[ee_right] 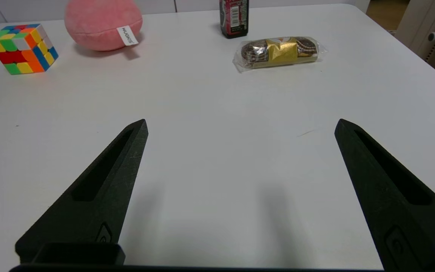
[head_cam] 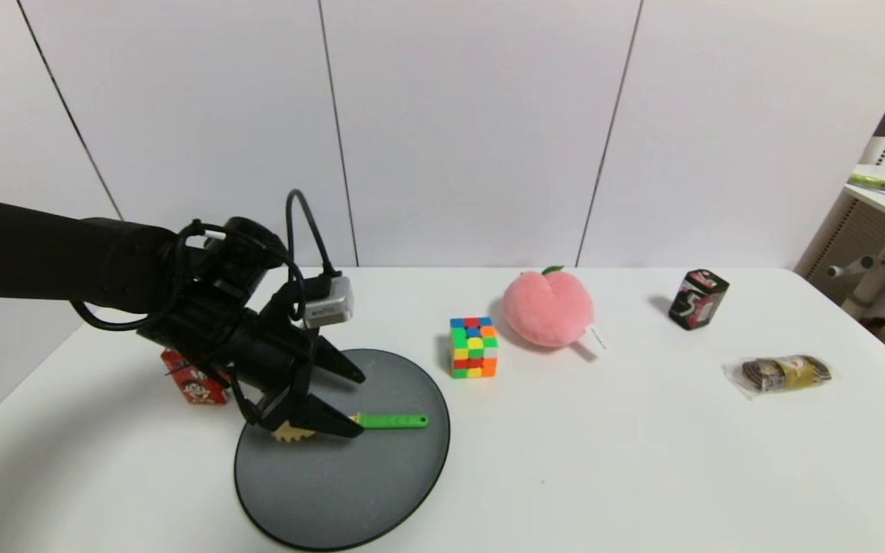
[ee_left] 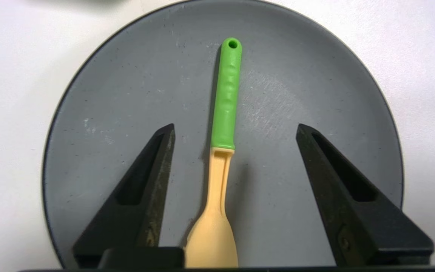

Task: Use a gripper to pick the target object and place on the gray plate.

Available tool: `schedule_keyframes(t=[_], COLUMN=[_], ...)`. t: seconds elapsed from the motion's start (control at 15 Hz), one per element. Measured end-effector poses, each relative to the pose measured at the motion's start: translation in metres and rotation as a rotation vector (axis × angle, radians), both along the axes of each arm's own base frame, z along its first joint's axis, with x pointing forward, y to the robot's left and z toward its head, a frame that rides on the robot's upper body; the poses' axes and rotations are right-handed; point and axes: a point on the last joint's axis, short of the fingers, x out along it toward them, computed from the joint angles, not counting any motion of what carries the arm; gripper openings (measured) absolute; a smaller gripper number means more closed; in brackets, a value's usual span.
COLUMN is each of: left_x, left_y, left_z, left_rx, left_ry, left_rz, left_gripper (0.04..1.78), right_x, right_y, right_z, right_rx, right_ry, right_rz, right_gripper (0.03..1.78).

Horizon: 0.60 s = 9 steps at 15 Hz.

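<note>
The pasta spoon (head_cam: 392, 421), with a pale yellow head and a green handle, lies on the gray plate (head_cam: 350, 491) at the table's front left. My left gripper (head_cam: 359, 405) hovers just over it, open, with one finger on each side of the spoon's neck and not touching it. In the left wrist view the spoon (ee_left: 225, 113) runs between the spread fingers of the left gripper (ee_left: 235, 126) across the plate (ee_left: 127, 94). The spoon's head is partly hidden by the gripper. My right gripper (ee_right: 241, 121) is open and empty over bare table, out of the head view.
A Rubik's cube (head_cam: 473, 347) stands just right of the plate. A pink plush peach (head_cam: 548, 307), a black box (head_cam: 697, 299) and a wrapped snack (head_cam: 784, 374) lie farther right. A red box (head_cam: 195, 384) sits behind my left arm.
</note>
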Motion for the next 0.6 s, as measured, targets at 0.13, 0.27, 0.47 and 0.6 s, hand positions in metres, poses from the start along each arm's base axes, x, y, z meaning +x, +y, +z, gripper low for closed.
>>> schedule_keyframes(t=[0.13,0.27,0.47,0.6], left_x=[-0.014,-0.033,-0.072,-0.107], left_y=[0.005,0.012,0.026,0.039], left_z=[0.020,0.046,0.092,0.122], left_rx=[0.003,0.002,-0.015,-0.029], left_ry=[-0.023,-0.056,-0.156,-0.246], left_rz=[0.029,0.086,0.227,0.361], left_gripper=[1.34,1.42,1.51,1.55], right_x=[0.000,0.000,0.000,0.000], right_y=[0.000,0.000,0.000,0.000], right_z=[0.000,0.000,0.000,0.000], right_rx=[0.000,0.000,0.000,0.000], right_ry=[0.000,0.000,0.000,0.000], right_rz=[0.000,0.000,0.000,0.000], right_gripper=[1.71,1.71,1.71,1.71])
